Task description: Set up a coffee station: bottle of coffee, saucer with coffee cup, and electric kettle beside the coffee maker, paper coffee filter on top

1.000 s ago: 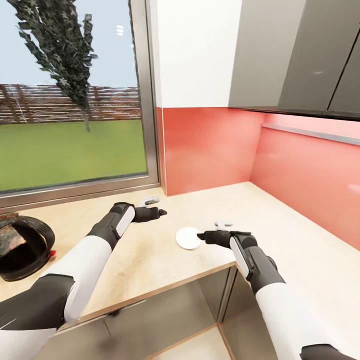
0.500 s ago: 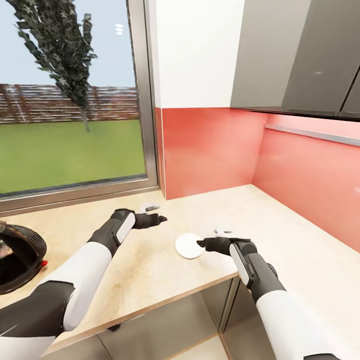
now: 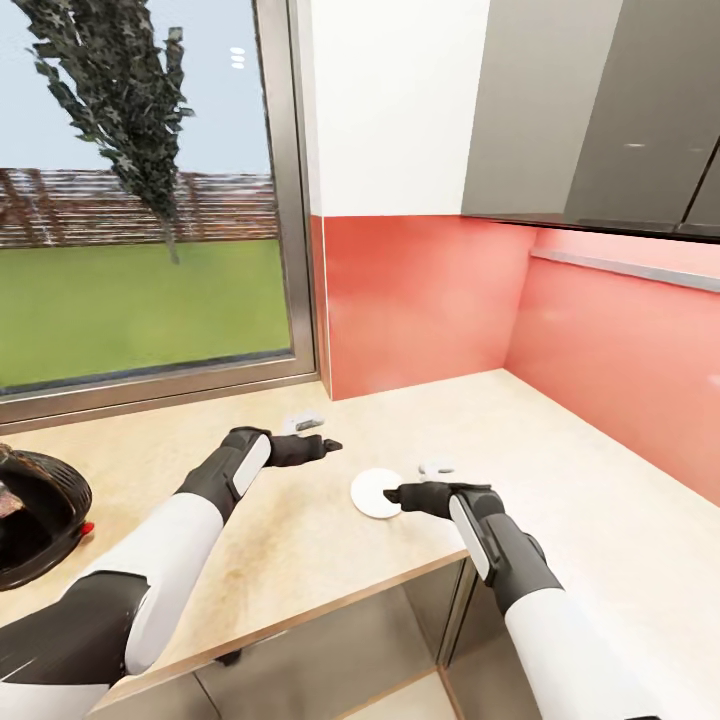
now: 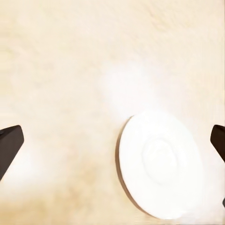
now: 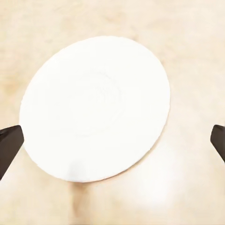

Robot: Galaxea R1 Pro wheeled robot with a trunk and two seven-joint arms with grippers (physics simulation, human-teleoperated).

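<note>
The saucer [image 3: 375, 492], small, round and white, lies flat on the kitchen countertop [image 3: 560, 440] near its front edge. My right gripper [image 3: 412, 480] hovers open at the saucer's right rim, and in the right wrist view the saucer [image 5: 96, 112] sits between the spread fingertips [image 5: 9, 143]. My left gripper [image 3: 312, 434] is open above the counter, behind and left of the saucer; its wrist view has the saucer [image 4: 161, 171] off to one side. The coffee maker [image 3: 35, 505], black with a red switch, is cut off at the left edge.
A large window [image 3: 150, 200] runs behind the counter on the left. A red backsplash [image 3: 420, 300] wraps the corner under dark upper cabinets [image 3: 600, 110]. The counter's front edge [image 3: 330, 600] turns toward me at an inner corner beside my right arm.
The view shifted slightly right. My right gripper has crept left, closer to the saucer's rim, and my left gripper has edged a little to the right. The saucer has not moved.
</note>
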